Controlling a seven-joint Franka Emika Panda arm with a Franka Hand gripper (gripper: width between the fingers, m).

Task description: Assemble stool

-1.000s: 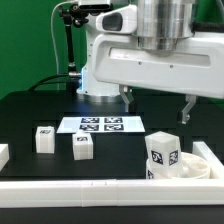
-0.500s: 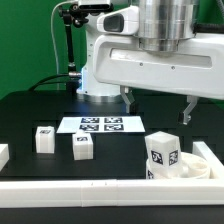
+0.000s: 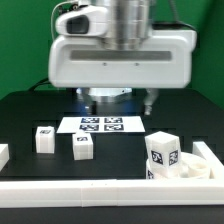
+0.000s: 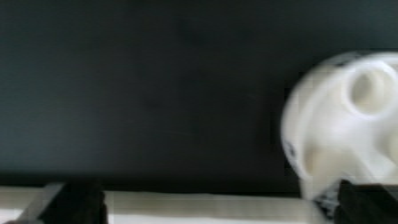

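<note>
Franka's gripper [image 3: 118, 100] hangs over the black table [image 3: 25, 110], jaws spread wide and empty. The exterior view shows one leg [image 3: 44, 138] and a second leg [image 3: 82, 146] near the marker board [image 3: 100, 124], and a third leg [image 3: 163, 150] at the round seat [image 3: 190, 168] by the corner rail [image 3: 211, 156]. The blurred wrist view catches the seat [image 4: 347, 120] with its holes and part of the white rail.

Exterior view: low and near, looking over the white front rail [image 3: 100, 190], across the black table [image 3: 25, 115], toward the arm [image 3: 120, 55].
Wrist view: very close and blurred, facing the table past the fingertips [image 4: 75, 202].
Shared: the black tabletop.
</note>
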